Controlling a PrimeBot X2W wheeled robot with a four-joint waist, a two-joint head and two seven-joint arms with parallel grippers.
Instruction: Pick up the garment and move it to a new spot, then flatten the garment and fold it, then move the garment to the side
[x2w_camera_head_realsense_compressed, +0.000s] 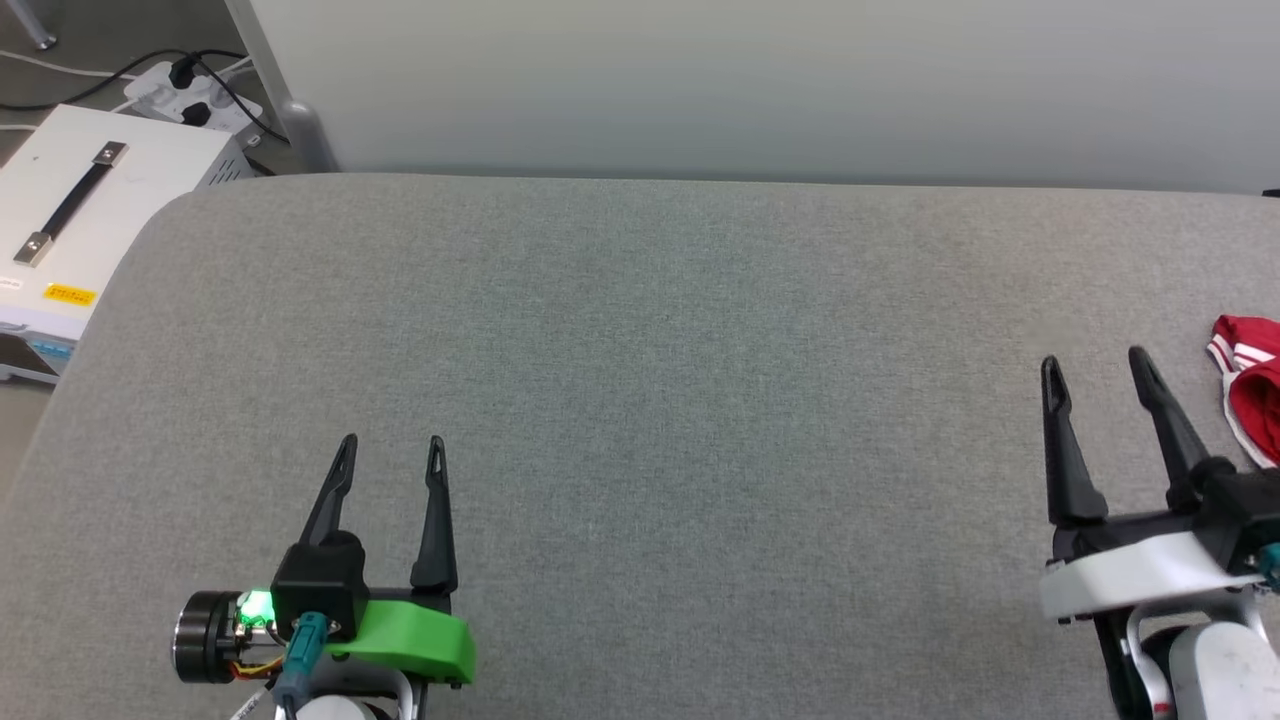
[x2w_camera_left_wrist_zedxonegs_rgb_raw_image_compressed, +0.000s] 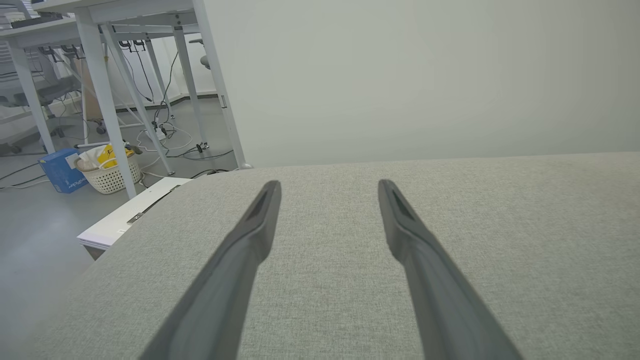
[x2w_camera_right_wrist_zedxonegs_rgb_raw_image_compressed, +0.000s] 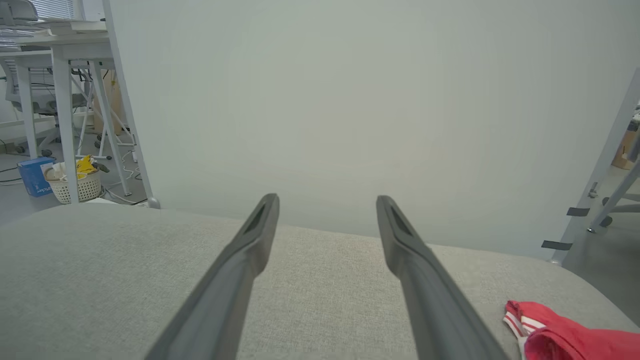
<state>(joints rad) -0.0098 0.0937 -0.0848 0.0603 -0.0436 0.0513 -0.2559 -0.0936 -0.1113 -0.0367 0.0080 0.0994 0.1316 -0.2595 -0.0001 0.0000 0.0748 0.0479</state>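
- One garment (x2w_camera_head_realsense_compressed: 1250, 395): bunched red cloth with striped white trim, lying on the grey padded surface (x2w_camera_head_realsense_compressed: 700, 350) just off the right gripper (x2w_camera_head_realsense_compressed: 1094, 362), on its outer side and not touching it.
- Handling, judged: light, limp, likely to drape and drag. Pinch a raised fold or the trimmed edge.
- Two grippers: the right gripper and the left gripper (x2w_camera_head_realsense_compressed: 392, 442) are both spread wide and empty. The left is well apart from the garment.

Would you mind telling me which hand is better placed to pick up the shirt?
Right. The right hand is open close to the shirt at the surface's right edge; the left hand sits far across it.
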